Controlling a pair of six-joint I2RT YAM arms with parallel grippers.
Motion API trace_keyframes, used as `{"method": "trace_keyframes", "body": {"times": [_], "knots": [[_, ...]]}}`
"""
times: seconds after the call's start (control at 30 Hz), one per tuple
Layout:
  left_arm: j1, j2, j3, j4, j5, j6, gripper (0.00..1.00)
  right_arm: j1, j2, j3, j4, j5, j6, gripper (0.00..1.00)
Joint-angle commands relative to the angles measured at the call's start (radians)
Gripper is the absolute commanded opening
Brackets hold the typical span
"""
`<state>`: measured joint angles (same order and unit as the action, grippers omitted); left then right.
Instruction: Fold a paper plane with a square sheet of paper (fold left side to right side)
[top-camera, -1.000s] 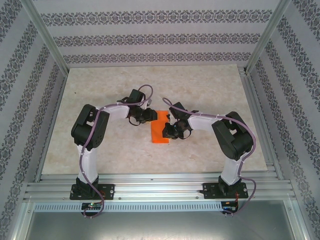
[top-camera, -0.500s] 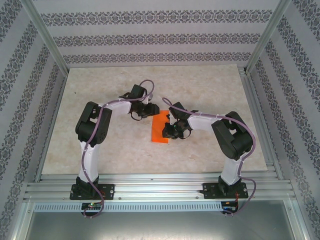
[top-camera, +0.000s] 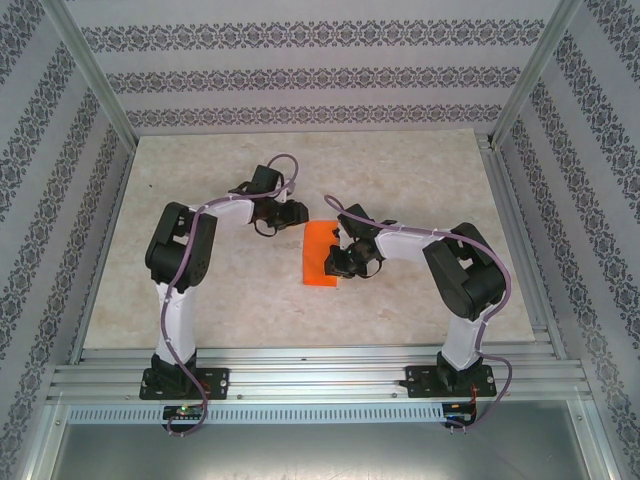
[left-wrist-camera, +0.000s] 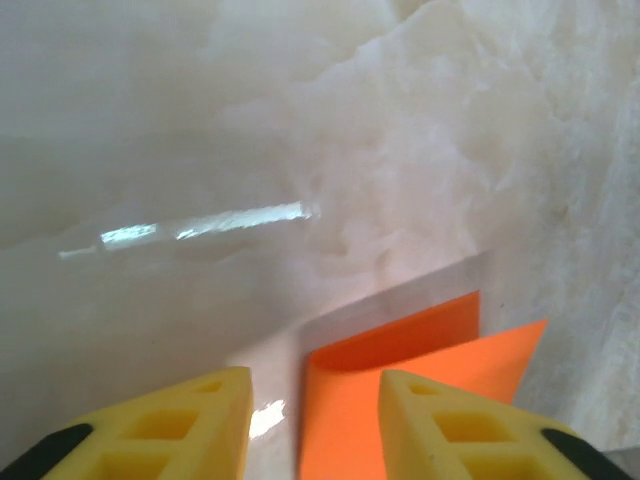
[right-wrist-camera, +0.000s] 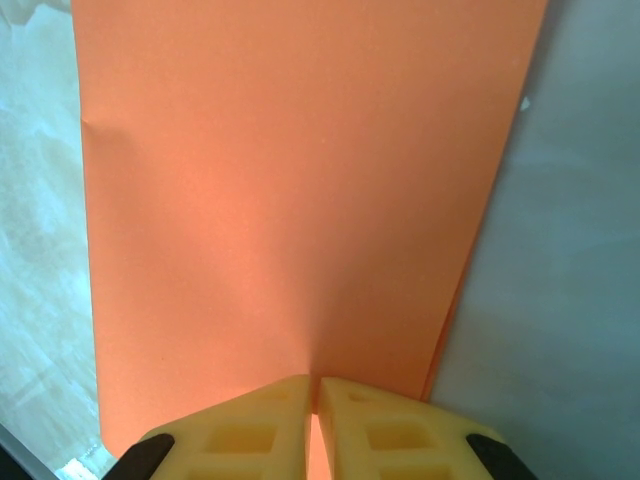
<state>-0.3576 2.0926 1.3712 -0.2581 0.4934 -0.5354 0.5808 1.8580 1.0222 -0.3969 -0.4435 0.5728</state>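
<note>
The square sheet of paper (top-camera: 320, 256) lies in the middle of the table as a bright orange upright strip, one layer doubled over another. In the left wrist view the paper (left-wrist-camera: 400, 385) shows its upper layer lifting slightly off the lower one at a corner. My left gripper (top-camera: 297, 213) hovers just left of the strip's far end, open, nothing between its yellow fingers (left-wrist-camera: 180, 420). My right gripper (top-camera: 338, 262) is shut, its tips together and resting on the paper (right-wrist-camera: 300, 180) near its right edge.
The pale marbled table top (top-camera: 200, 290) spreads out left and right of the paper. Aluminium rails (top-camera: 300, 370) run along the near edge, and patterned walls (top-camera: 300, 70) enclose the back and sides.
My left gripper has drawn back from the paper's far end toward the far left, uncovering that end. The right gripper and the paper have stayed put.
</note>
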Motion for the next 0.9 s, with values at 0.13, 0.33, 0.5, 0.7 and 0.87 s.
{"method": "trace_keyframes", "body": {"times": [0.13, 0.33, 0.5, 0.7, 0.87], "knots": [[0.008, -0.133, -0.138, 0.126, 0.145, 0.023, 0.27, 0.013, 0.075, -0.020, -0.123, 0.108, -0.026, 0.14], [-0.042, -0.106, -0.156, 0.184, 0.184, -0.013, 0.22, 0.015, 0.078, -0.015, -0.131, 0.114, -0.028, 0.14], [-0.061, -0.045, -0.118, 0.182, 0.172, -0.020, 0.22, 0.017, 0.082, -0.007, -0.138, 0.118, -0.031, 0.14], [-0.062, 0.009, -0.073, 0.155, 0.103, -0.003, 0.22, 0.019, 0.084, -0.002, -0.148, 0.121, -0.030, 0.14], [-0.061, 0.036, -0.034, 0.135, 0.025, 0.028, 0.23, 0.020, 0.086, 0.006, -0.161, 0.130, -0.037, 0.14]]}}
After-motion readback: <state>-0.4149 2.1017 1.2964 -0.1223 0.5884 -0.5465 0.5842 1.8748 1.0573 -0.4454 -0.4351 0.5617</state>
